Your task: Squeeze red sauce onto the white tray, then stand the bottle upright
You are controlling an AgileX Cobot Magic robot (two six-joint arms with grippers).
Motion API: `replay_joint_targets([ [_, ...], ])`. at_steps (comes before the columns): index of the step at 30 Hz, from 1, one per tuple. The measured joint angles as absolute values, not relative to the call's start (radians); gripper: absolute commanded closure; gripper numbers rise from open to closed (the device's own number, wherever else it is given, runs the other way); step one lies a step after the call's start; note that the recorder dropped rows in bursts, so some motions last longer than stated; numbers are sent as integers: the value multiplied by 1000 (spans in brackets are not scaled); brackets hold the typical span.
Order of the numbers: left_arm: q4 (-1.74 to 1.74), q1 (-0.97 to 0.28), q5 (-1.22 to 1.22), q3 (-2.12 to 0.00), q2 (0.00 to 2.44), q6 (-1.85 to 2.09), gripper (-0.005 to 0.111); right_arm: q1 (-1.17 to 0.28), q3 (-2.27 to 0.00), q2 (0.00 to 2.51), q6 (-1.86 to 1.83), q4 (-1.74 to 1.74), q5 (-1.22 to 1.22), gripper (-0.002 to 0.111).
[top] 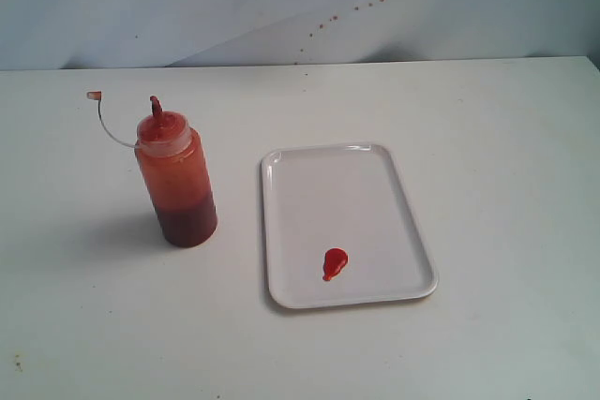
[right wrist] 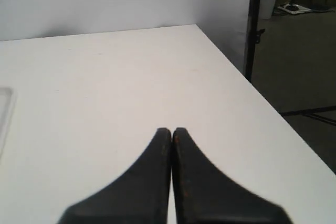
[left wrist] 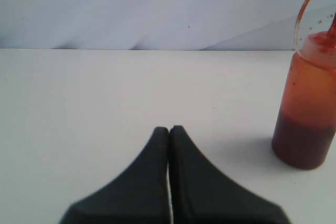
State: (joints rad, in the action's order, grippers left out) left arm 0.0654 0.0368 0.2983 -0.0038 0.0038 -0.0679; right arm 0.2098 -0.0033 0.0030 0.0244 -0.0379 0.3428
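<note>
Beside the white tray (top: 375, 185), on the counter (top: 487, 119), spot the bottle (top: 176, 180) upright; see red sauce (top: 335, 263) blobbed near one short rim. Note left end effector (left wrist: 169, 129) and right end effector (right wrist: 171, 130) both pinched closed, empty. Looks finished: retreat wide, no clipping that tethered cap (top: 94, 95).

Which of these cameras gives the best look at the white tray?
The exterior view: the whole tray shows there, with a red sauce blob near one end. The right wrist view catches only a sliver of its rim at the picture's edge. The left wrist view misses it entirely.
</note>
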Motion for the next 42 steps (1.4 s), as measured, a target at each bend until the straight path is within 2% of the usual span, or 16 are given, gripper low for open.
replay_joint_targets([
  [7,65,37,298,-4,4,-68,107,-59,-3,3,23,-36,343,108],
  [12,65,37,298,-4,4,-68,107,-121,-3,3,23,-36,343,108],
  [22,65,37,298,-4,4,-68,107,-125,-3,3,23,-36,343,108],
  [42,65,37,298,-4,4,-68,107,-42,-3,3,23,-36,343,108],
])
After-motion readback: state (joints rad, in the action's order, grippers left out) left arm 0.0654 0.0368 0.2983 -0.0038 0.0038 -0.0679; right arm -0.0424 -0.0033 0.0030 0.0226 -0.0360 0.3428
